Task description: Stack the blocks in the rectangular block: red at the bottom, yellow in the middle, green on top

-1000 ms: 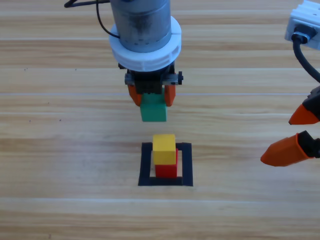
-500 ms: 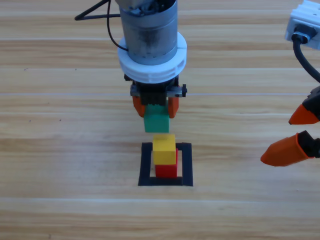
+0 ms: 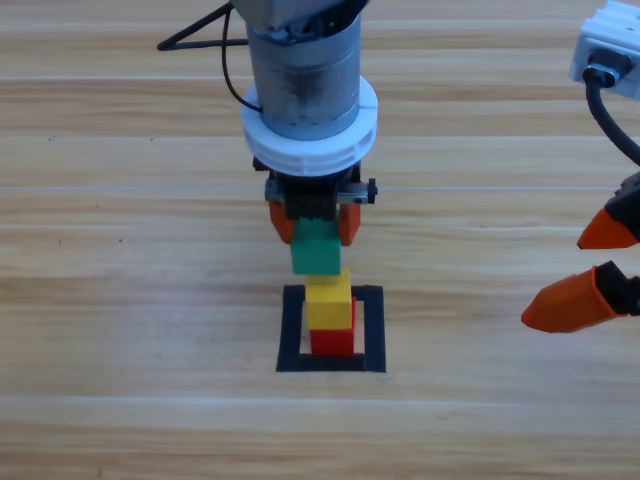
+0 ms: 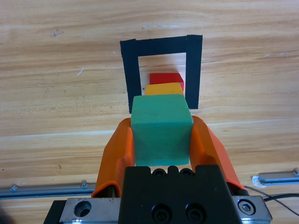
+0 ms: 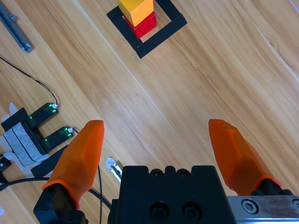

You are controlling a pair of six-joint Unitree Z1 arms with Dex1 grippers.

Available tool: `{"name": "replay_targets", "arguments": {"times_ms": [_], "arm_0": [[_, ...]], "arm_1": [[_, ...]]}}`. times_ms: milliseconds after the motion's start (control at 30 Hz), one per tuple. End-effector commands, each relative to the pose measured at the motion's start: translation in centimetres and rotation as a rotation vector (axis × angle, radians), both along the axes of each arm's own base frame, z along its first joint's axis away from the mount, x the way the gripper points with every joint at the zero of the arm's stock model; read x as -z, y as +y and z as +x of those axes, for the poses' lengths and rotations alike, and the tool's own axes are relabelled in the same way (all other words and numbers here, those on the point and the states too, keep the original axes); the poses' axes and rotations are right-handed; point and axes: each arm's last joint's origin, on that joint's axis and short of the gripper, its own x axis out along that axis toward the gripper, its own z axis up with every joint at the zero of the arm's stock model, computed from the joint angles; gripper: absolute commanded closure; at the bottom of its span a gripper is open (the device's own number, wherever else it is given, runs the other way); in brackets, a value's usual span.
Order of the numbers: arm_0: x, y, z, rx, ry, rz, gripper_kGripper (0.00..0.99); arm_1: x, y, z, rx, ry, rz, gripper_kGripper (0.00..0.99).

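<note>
The red cube (image 3: 331, 341) sits inside the black tape rectangle (image 3: 290, 330) with the yellow cube (image 3: 328, 302) stacked on it. My left gripper (image 3: 315, 232) is shut on the green cube (image 3: 316, 254), held just above and slightly behind the yellow one. In the left wrist view the green cube (image 4: 161, 128) is clamped between both orange jaws, with the yellow cube (image 4: 163, 88), red cube (image 4: 167, 77) and tape rectangle (image 4: 132, 79) beyond it. My right gripper (image 3: 598, 270) waits open at the right edge; its wrist view shows the yellow cube (image 5: 135, 10) on the red cube (image 5: 142, 24).
Bare wooden table surrounds the tape rectangle. A black cable (image 3: 200, 30) trails behind the left arm. The right wrist view shows a small circuit board with green lights (image 5: 44, 126) and wires at its left.
My left gripper has carried the green cube forward toward the stack, from well behind it to just above the yellow cube. The right gripper has not moved.
</note>
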Motion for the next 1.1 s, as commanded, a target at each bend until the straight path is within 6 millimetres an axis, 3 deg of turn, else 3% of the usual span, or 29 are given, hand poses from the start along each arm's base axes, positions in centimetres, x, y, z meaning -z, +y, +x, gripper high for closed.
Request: {"name": "replay_targets", "arguments": {"times_ms": [33,1100], "arm_0": [[2.7,-1.6,-0.5,0.024,0.050,0.042,0.972],[3.9,-2.5,-0.4,0.002,0.075,0.040,0.970]], "arm_1": [[1.6,0.2,1.0,0.016,0.034,-0.047,0.004],[1.9,0.3,1.1,0.010,0.038,-0.056,0.004]]}}
